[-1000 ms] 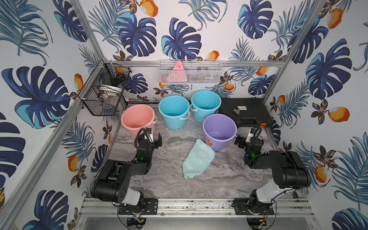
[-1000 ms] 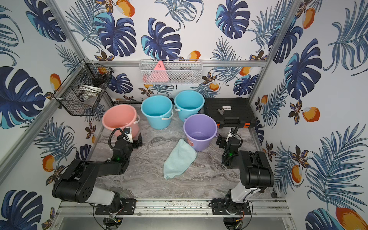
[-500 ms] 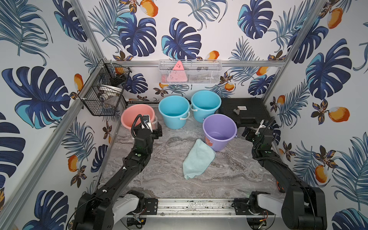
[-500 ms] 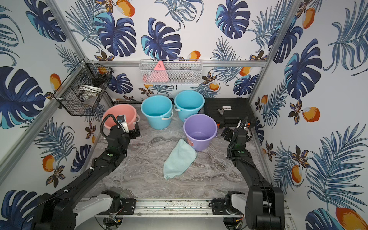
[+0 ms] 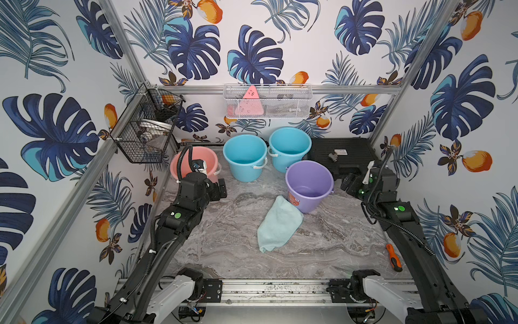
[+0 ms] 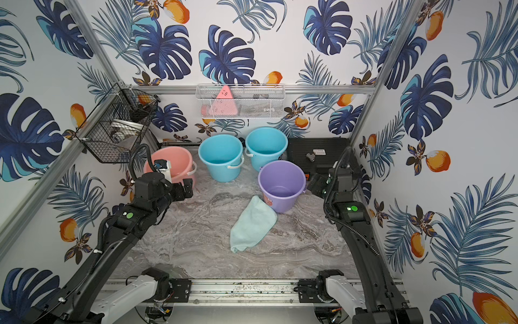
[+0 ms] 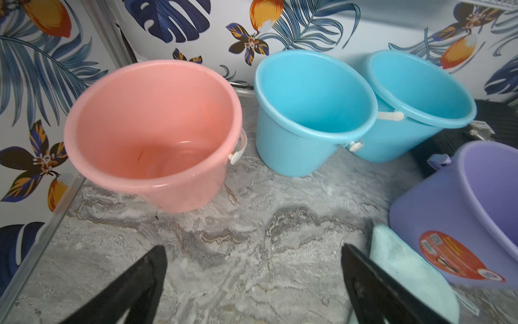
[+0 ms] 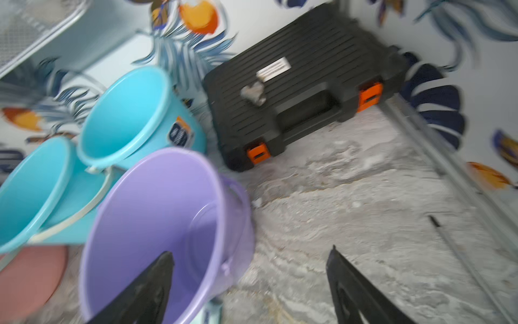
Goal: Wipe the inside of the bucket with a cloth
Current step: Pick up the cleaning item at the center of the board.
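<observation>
Inside leaf-print walls (image 5: 308,50), the cloth (image 5: 279,225) lies on the grey marbled tabletop (image 5: 224,246) against the purple bucket (image 5: 308,182); left gripper (image 7: 252,248) and right gripper (image 8: 249,252) both stand spread.

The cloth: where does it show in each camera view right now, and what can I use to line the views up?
Both top views: cloth lies mid-table, its far end at the purple bucket base.
Left wrist: cloth beside the bucket's labelled base.
Right wrist: perhaps a pale sliver under the bucket's near wall; too blurred to be sure.
Shared landmark: the purple bucket.
</observation>
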Controlling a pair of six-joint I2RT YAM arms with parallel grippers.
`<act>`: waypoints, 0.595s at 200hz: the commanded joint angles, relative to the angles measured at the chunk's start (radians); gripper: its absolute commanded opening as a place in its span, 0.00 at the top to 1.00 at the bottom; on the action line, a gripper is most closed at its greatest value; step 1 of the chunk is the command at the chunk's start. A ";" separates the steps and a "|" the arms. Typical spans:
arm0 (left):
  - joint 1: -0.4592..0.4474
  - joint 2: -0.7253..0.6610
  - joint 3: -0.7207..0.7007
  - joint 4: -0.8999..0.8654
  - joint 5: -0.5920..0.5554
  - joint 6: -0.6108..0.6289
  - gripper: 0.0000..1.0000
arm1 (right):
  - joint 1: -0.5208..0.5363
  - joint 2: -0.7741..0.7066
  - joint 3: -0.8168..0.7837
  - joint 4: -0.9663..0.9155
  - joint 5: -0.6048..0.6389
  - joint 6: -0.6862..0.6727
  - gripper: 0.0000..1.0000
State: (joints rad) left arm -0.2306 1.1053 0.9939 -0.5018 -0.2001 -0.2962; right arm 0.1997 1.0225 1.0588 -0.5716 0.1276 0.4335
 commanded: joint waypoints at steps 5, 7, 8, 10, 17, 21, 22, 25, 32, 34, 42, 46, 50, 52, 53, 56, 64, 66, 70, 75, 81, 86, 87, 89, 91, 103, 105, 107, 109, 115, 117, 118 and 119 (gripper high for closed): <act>-0.001 -0.011 0.011 -0.119 0.065 -0.010 0.01 | 0.207 0.041 0.063 -0.179 0.053 0.059 0.13; -0.001 -0.012 0.009 -0.119 0.066 -0.009 0.01 | 0.227 0.045 0.066 -0.184 0.058 0.065 0.13; -0.001 -0.013 0.008 -0.118 0.066 -0.008 0.01 | 0.236 0.048 0.067 -0.185 0.060 0.067 0.13; -0.001 -0.013 0.007 -0.119 0.067 -0.007 0.01 | 0.246 0.052 0.068 -0.186 0.062 0.072 0.13; -0.001 -0.013 -0.002 -0.118 0.072 0.000 0.01 | 0.320 0.070 0.068 -0.191 0.064 0.091 0.13; -0.001 -0.012 -0.006 -0.116 0.074 0.001 0.01 | 0.350 0.082 0.068 -0.189 0.063 0.100 0.13; -0.001 -0.011 -0.007 -0.116 0.074 0.002 0.01 | 0.358 0.085 0.068 -0.189 0.063 0.103 0.13; -0.001 -0.012 -0.011 -0.114 0.074 0.002 0.01 | 0.379 0.094 0.069 -0.189 0.063 0.108 0.13; -0.001 -0.010 -0.021 -0.110 0.073 0.001 0.01 | 0.432 0.119 0.096 -0.188 0.069 0.123 0.13; -0.001 -0.010 -0.024 -0.109 0.073 -0.001 0.01 | 0.446 0.128 0.100 -0.188 0.072 0.126 0.13; 0.000 -0.010 -0.037 -0.101 0.073 -0.001 0.01 | 0.508 0.164 0.115 -0.193 0.090 0.132 0.13; -0.001 -0.010 -0.044 -0.097 0.076 -0.001 0.01 | 0.538 0.183 0.122 -0.197 0.102 0.138 0.12; -0.001 -0.010 -0.051 -0.090 0.077 -0.002 0.01 | 0.566 0.202 0.129 -0.198 0.115 0.141 0.12; -0.001 -0.011 -0.054 -0.088 0.077 -0.003 0.01 | 0.579 0.210 0.132 -0.198 0.121 0.144 0.12; 0.000 -0.011 -0.057 -0.087 0.077 -0.004 0.01 | 0.586 0.217 0.133 -0.197 0.121 0.145 0.12; -0.001 -0.012 -0.061 -0.083 0.076 -0.006 0.01 | 0.603 0.231 0.138 -0.198 0.127 0.148 0.12; -0.001 -0.011 -0.070 -0.080 0.070 -0.011 0.01 | 0.648 0.270 0.150 -0.199 0.144 0.154 0.11; 0.000 -0.010 -0.071 -0.078 0.069 -0.012 0.01 | 0.660 0.280 0.151 -0.199 0.149 0.156 0.11; 0.000 -0.010 -0.072 -0.078 0.065 -0.013 0.01 | 0.681 0.299 0.156 -0.197 0.157 0.158 0.10; 0.000 -0.009 -0.074 -0.078 0.061 -0.014 0.01 | 0.706 0.322 0.160 -0.195 0.170 0.162 0.10; 0.000 -0.009 -0.074 -0.079 0.056 -0.014 0.01 | 0.729 0.351 0.166 -0.192 0.183 0.165 0.09; -0.001 -0.010 -0.075 -0.080 0.051 -0.014 0.01 | 0.744 0.374 0.169 -0.191 0.191 0.167 0.07; -0.001 -0.010 -0.075 -0.081 0.050 -0.015 0.01 | 0.747 0.378 0.169 -0.191 0.191 0.167 0.07; 0.000 -0.010 -0.075 -0.082 0.047 -0.016 0.01 | 0.754 0.388 0.173 -0.190 0.194 0.168 0.06; 0.001 -0.011 -0.075 -0.082 0.046 -0.017 0.01 | 0.759 0.397 0.173 -0.189 0.195 0.168 0.05; 0.001 -0.017 -0.082 -0.084 0.038 -0.026 0.01 | 0.781 0.449 0.182 -0.185 0.197 0.176 0.02; 0.001 -0.017 -0.084 -0.084 0.038 -0.027 0.01 | 0.783 0.456 0.182 -0.183 0.196 0.177 0.02; 0.001 -0.018 -0.084 -0.084 0.039 -0.029 0.01 | 0.785 0.464 0.181 -0.180 0.197 0.178 0.02; 0.000 -0.019 -0.084 -0.085 0.039 -0.029 0.01 | 0.787 0.472 0.180 -0.177 0.197 0.178 0.02; -0.001 -0.019 -0.084 -0.088 0.039 -0.030 0.01 | 0.791 0.493 0.179 -0.167 0.196 0.177 0.00; -0.001 -0.019 -0.084 -0.089 0.039 -0.031 0.01 | 0.791 0.500 0.178 -0.164 0.197 0.179 0.00; 0.000 -0.019 -0.084 -0.089 0.039 -0.031 0.01 | 0.791 0.503 0.178 -0.163 0.196 0.179 0.00; -0.001 -0.019 -0.084 -0.089 0.039 -0.031 0.01 | 0.791 0.508 0.178 -0.161 0.196 0.180 0.00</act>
State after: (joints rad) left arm -0.2306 1.0893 0.9138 -0.5987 -0.1467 -0.3012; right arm 0.9752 1.4685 1.2301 -0.7269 0.2832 0.5838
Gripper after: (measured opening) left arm 0.993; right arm 0.987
